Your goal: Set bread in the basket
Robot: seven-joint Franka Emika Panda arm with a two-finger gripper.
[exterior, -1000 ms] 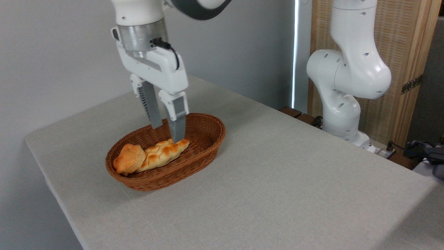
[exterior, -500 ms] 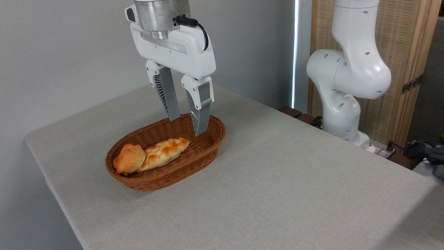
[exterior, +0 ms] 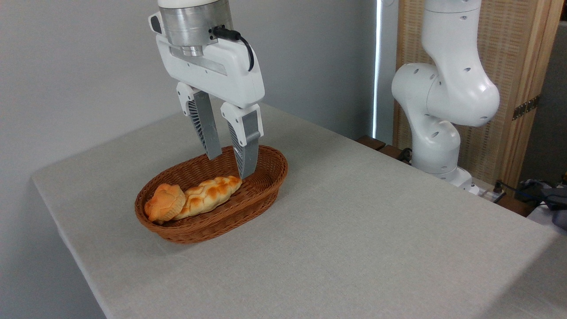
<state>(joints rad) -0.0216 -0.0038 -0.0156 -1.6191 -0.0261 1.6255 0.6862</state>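
Since half a second ago our fingers have dipped leftward, spread and empty, with the small orange-golden bun lower-left in the reddish-brown wicker basket.

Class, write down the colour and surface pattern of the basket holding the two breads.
Reddish-brown woven wicker basket, clearest in the fixed camera view.

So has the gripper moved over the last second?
Yes. The gripper has risen from the braided loaf and shifted right along the basket, its fingers now spread and empty.
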